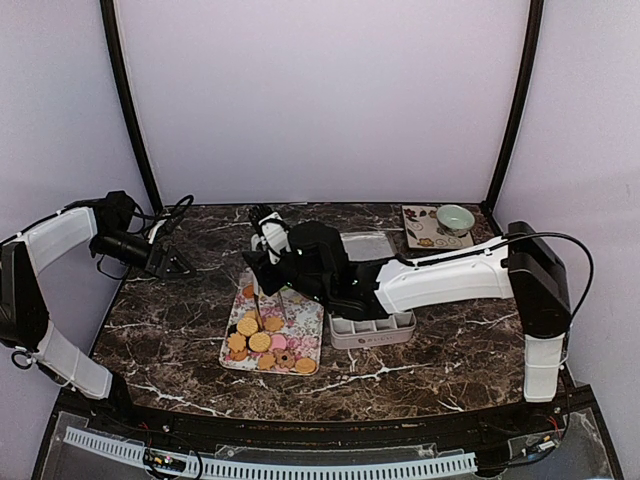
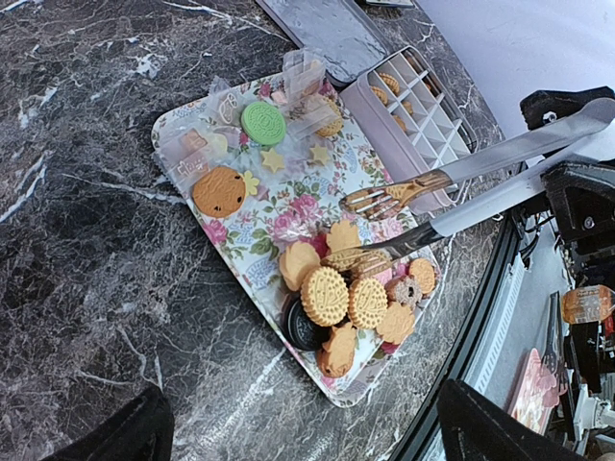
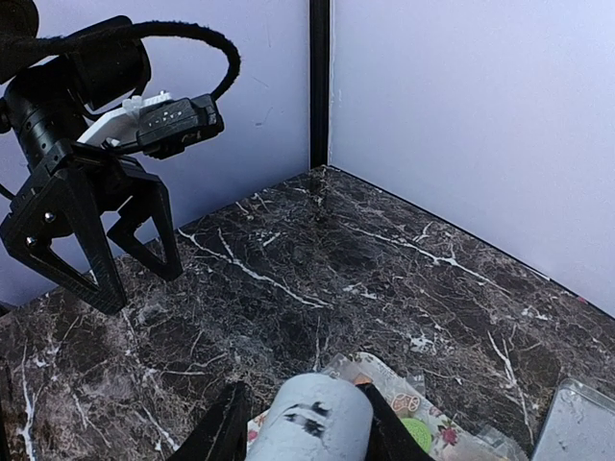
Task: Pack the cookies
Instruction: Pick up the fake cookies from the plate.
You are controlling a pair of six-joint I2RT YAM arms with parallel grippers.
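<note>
About ten small round and flower-shaped cookies (image 2: 336, 298), mostly golden-tan and orange, heaped at the near end of a rectangular floral-printed tray (image 2: 288, 206); at the tray's far end, apart from the heap, a green round one, a brown speckled one and a few small yellow stars among clear wrappers; a few more tan ones already lying in some compartments of a white divided plastic box (image 2: 389, 139) just beside the tray; beyond the box, a clear flat lid (image 2: 332, 34); all of it on a dark marble counter with white veins (image 1: 450, 345); left end effector (image 3: 142, 288) spread wide and empty, poised above the counter's left side, well apart from the tray; right end effector (image 3: 306, 427) clamped on the rear end of long metal tongs with gold-coloured tips (image 2: 500, 158), reaching in from the right over box and tray; tongs' two arms parted, lower tip down at the heap by an orange flower-shaped cookie, contact impossible to tell, upper tip above the floral print, nothing pinched between them; at the counter's far right corner, a small pale green bowl (image 1: 455, 217) on a patterned mat (image 1: 425, 238).
</note>
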